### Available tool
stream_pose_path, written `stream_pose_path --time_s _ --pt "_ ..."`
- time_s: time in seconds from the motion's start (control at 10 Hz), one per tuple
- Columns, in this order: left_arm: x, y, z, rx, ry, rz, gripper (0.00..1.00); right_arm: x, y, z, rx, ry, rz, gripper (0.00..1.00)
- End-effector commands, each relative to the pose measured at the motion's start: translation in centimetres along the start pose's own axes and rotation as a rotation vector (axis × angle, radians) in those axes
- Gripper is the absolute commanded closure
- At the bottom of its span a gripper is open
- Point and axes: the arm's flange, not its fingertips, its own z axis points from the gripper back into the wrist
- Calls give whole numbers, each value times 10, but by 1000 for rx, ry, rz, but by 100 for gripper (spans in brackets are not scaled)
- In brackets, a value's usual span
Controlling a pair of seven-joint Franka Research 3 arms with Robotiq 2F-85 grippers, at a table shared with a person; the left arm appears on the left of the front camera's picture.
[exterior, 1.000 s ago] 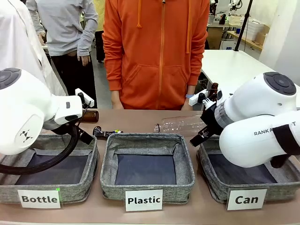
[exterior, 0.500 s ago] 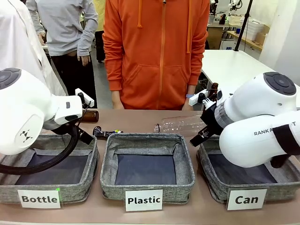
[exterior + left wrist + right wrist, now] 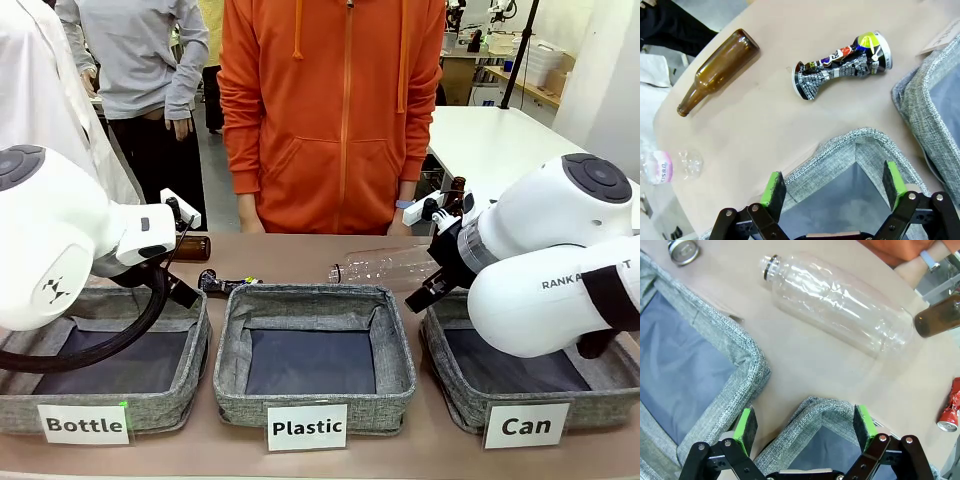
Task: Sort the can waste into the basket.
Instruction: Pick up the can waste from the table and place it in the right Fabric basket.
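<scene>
Tan bench, baskets along its near edge. Left gripper and right gripper gape wide, empty. Black can off Bottle basket's far corner, red can beyond Can basket. Risk: mis-aimed reach grabs the nearby brown bottle instead.

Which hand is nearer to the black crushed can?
Left. The left hand hovers over a corner of the Bottle basket, just short of the black can; the right hand is over the Can basket, beyond the Plastic basket.

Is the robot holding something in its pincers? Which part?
No, nothing is held. The left pincer and the right pincer are both open and empty. The black can and the red can lie on the table.
</scene>
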Motion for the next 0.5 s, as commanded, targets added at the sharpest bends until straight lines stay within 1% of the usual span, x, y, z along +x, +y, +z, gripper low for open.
stream_pose_path --time_s 0.0,0.1,0.2,0.3,0.4 --pt "0 0 0 0 0 0 0 0 0 0 0 0 0 0" --pt "0 0 0 0 0 0 0 9 -7 9 43 39 -20 0" --pt "3 7 31 -114 38 1 0 20 -15 34 94 70 -35 0" --pt "10 9 80 -261 55 14 0 29 -27 75 172 64 -93 0" --pt "8 10 118 -336 65 39 0 32 -36 110 229 135 -196 0"
